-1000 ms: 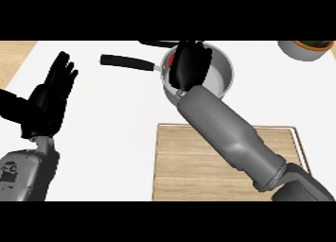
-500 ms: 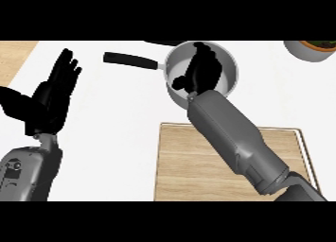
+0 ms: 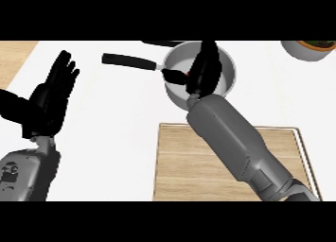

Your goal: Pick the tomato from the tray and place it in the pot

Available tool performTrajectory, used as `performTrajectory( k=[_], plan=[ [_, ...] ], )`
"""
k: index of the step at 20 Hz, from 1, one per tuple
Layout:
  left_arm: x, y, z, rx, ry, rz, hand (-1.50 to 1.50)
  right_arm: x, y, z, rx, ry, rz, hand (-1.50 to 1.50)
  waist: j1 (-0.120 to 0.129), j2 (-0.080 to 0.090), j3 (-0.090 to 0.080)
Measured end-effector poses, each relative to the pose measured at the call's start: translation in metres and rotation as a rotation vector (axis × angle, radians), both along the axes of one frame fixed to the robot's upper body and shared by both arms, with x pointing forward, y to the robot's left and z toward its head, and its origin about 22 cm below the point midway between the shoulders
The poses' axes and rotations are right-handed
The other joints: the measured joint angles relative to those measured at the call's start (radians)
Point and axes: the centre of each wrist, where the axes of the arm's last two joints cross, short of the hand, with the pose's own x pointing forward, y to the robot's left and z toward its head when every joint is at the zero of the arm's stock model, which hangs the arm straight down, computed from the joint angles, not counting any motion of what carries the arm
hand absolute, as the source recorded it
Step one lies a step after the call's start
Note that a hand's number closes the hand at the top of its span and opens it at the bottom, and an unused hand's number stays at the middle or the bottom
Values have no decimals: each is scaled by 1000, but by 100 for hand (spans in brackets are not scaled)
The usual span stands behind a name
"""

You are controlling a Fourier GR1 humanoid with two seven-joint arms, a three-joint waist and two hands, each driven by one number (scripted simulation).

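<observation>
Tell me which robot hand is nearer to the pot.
Right. The right robot hand is directly over the pot; the left robot hand rests open, fingers up, off to its left, apart from it.

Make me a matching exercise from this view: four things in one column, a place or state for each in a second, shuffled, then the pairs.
Things
1. pot
2. wooden tray
3. left robot hand
4. right robot hand

Places and states
A. open, fingers up, resting at the view's left
B. held over the pot's opening
C. flat, light brown, nearest the view's lower edge
D. grey, round, open at the top

Pairs: 1-D, 2-C, 3-A, 4-B
</observation>
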Motion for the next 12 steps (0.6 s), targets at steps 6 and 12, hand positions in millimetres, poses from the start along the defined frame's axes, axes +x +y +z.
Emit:
performTrajectory(
  k=[6, 12],
  plan=[
    [-4, 10, -1, -4, 14, 44, 0, -12, -6, -10, 135, -79, 16, -150, -46, -12, -1],
    [-14, 25, -6, -1, 19, 83, 0, -25, -26, -24, 224, -114, 43, -150, -86, -23, -2]
  ],
)
